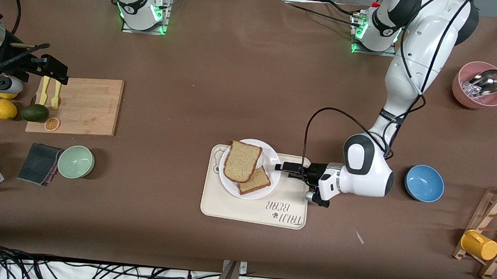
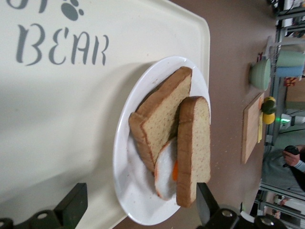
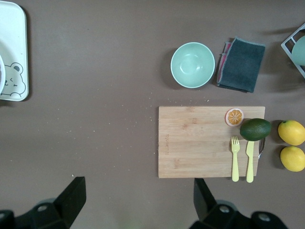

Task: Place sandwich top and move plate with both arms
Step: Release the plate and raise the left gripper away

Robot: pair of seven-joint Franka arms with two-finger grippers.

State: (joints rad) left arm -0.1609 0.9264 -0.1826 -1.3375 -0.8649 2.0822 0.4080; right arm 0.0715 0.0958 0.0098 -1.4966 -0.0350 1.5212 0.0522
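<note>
The sandwich top (image 1: 242,161) leans on the darker slice (image 1: 256,180) on the white plate (image 1: 269,156), which sits on the bear-print tray (image 1: 243,211). The left pincer (image 1: 286,168) moves open just beside the plate's rim, over the tray. The right pincer (image 1: 56,71) waits open above the cutting board (image 1: 89,106), holding nothing.

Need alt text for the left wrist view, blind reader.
A white plate on a cream bear-print tray holds two bread slices: the pale sandwich top leans over a white-and-orange filling and the bottom slice. The open left claw frames the plate's edge.
</note>
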